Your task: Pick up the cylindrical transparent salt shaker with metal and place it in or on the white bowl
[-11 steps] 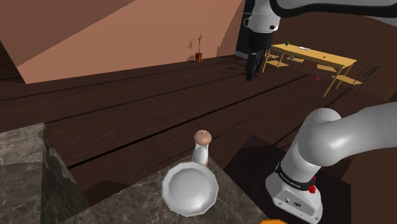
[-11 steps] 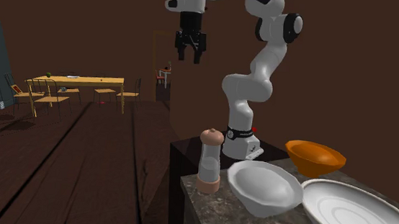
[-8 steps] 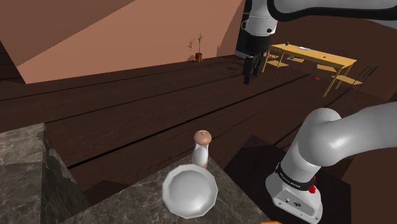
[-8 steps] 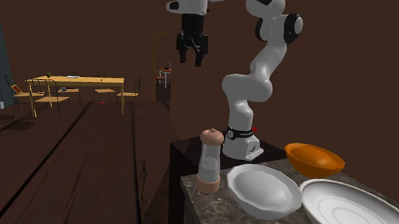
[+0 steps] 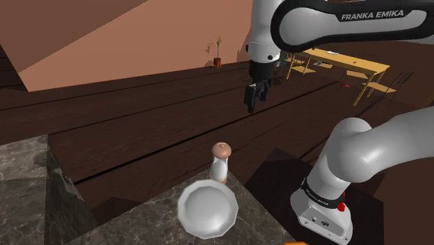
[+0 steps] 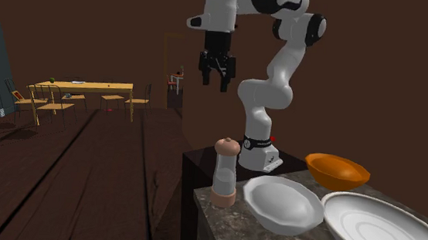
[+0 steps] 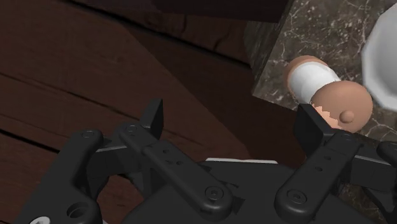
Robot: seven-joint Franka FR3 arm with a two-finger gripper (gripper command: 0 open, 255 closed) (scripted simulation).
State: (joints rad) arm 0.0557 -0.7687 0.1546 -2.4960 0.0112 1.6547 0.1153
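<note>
stone counter (image 5: 132, 221): we see its dark veined top nearest us in the shoulder view, bearing the dishes
white bowl (image 5: 207, 209): upright and empty near the counter's corner; in the second exterior view (image 6: 282, 204) it sits between the shaker and a plate
white plate (image 6: 383, 228): flat on the counter, at the white bowl's far side from the shaker
orange bowl (image 6: 338, 169): behind the white plate, close to the arm's base
salt shaker (image 5: 220, 161): upright at the counter's very corner, just beside the white bowl; we cannot tell whether they touch; pale body, tan rounded cap and base (image 6: 225, 173); in the wrist view (image 7: 321, 89) it lies beyond the right finger
gripper (image 5: 251, 103): hangs in the air well above and beyond the salt shaker, pointing down over the dark plank floor (image 6: 214, 80); we see its jaws standing apart with nothing between them (image 7: 232, 121)
dining table (image 5: 344, 62): yellow, with chairs, far across the floor
potted plant (image 5: 218, 53): by the far wall
</note>
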